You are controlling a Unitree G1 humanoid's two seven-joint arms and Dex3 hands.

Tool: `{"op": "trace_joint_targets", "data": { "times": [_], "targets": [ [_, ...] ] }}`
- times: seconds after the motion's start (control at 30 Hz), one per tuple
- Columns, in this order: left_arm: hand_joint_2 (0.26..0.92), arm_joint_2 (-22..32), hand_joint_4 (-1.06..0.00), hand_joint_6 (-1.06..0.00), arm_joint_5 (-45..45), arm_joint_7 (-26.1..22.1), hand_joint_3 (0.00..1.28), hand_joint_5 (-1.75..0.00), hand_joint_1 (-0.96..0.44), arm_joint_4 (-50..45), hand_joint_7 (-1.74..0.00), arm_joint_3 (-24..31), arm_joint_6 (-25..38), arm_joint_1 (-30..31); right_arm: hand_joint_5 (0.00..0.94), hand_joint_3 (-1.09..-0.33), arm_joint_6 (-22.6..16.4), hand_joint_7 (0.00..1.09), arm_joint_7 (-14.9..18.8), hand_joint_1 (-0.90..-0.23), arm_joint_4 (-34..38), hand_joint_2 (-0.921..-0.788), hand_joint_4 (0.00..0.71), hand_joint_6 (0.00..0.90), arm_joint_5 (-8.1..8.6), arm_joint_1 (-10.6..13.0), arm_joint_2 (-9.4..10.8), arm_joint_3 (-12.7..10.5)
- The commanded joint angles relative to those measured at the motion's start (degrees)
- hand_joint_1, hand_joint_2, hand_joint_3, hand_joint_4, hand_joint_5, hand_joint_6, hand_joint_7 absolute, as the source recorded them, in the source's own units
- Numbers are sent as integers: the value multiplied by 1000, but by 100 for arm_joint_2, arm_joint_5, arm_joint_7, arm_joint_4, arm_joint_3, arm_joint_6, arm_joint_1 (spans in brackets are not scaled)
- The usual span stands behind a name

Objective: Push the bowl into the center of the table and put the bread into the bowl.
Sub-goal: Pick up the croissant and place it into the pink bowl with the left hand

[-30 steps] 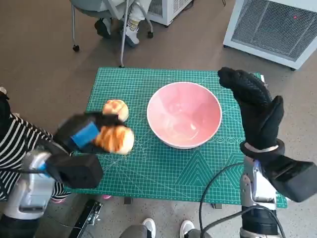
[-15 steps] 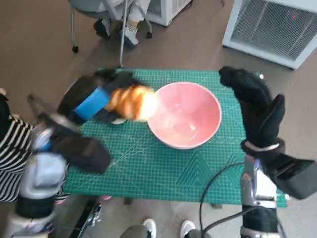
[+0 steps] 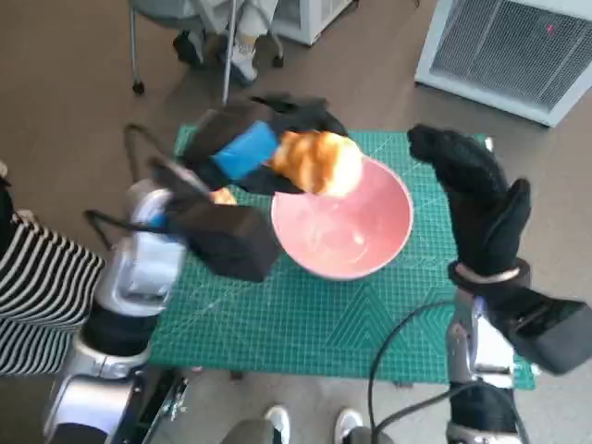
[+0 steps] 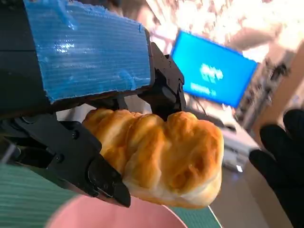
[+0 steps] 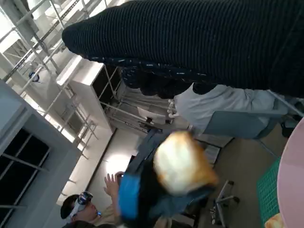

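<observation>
On the small table, a green gridded cutting mat covers the top. Round pale-pink bowl sits upright on the mat, toward the far part of it, open side up, nothing inside. Right hand in the black knitted glove is raised just right of the bowl, apart from its rim as far as the head view shows, fingers straight and close together, holding nothing. Left hand, black with blue tape over its back, hangs in the air above the bowl's far-left rim; its black fingers clamp the golden-brown twisted bread roll from both sides (left wrist view shows the roll wedged between them, pink rim just beneath). The roll is clear of the bowl, not touching it. A second, smaller golden bread piece lies on the mat left of the bowl, mostly hidden behind the left forearm. Beyond the far edge: chair legs on castors and a person's shoes. White louvred cabinet stands on the brown floor at far right. Right wrist view shows a person with goggles, hand raised.
</observation>
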Motion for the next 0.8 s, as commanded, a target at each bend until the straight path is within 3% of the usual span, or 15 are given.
{"op": "trace_joint_targets", "data": {
  "times": [0.03,0.23,0.27,0.33,0.43,0.47,0.53,0.57,0.6,0.7,0.8],
  "targets": [
    [920,-107,-784,-637,163,145,22,-1128,0,493,-1088,-180,-228,-262,3,-714,19,367,-65,-691,-22,-921,193,122,-90,174,-8,-20],
    [920,-132,-779,-634,192,175,25,-1134,0,621,-1090,-159,-337,-303,3,-714,26,368,-74,-689,-35,-921,194,121,-92,180,-10,-15],
    [920,-314,-778,-634,370,122,25,-1134,0,1149,-1090,-426,-332,-519,2,-714,21,369,-136,-689,-90,-921,194,121,-137,226,1,-25],
    [921,-576,-721,-533,603,17,95,-1195,0,1922,-1186,-795,-335,-826,3,-716,17,369,-230,-686,-179,-921,195,121,-207,295,17,-35],
    [921,-703,-612,-437,657,-65,148,-1296,238,2440,-853,-959,-453,-1013,3,-718,27,370,-295,-682,-238,-921,196,121,-243,337,21,-20],
    [894,-737,-554,-425,658,-126,137,-1156,176,2626,-790,-1010,-519,-1078,3,-719,33,370,-311,-682,-251,-921,196,121,-249,346,22,-17],
    [842,-777,-476,-442,656,-186,79,-547,14,2884,-480,-1071,-622,-1172,3,-719,47,370,-337,-681,-284,-921,197,121,-272,364,31,-10],
    [817,-811,-467,-459,649,-270,63,-439,-17,3061,-409,-1110,-665,-1235,3,-720,57,370,-353,-681,-303,-921,196,120,-287,372,38,-5],
    [801,-858,-395,-449,632,-401,50,-224,-72,3297,-246,-1154,-730,-1313,3,-720,66,370,-369,-681,-325,-921,196,120,-300,382,45,1],
    [775,-940,-266,-372,572,-661,30,-73,-124,3789,-92,-1213,-907,-1473,3,-720,82,371,-410,-681,-371,-921,197,120,-324,409,56,25],
    [759,-986,-184,-300,503,-912,19,-30,-153,4133,-38,-1200,-1039,-1572,3,-720,90,371,-424,-681,-392,-921,197,120,-311,431,60,39]
  ]
}}
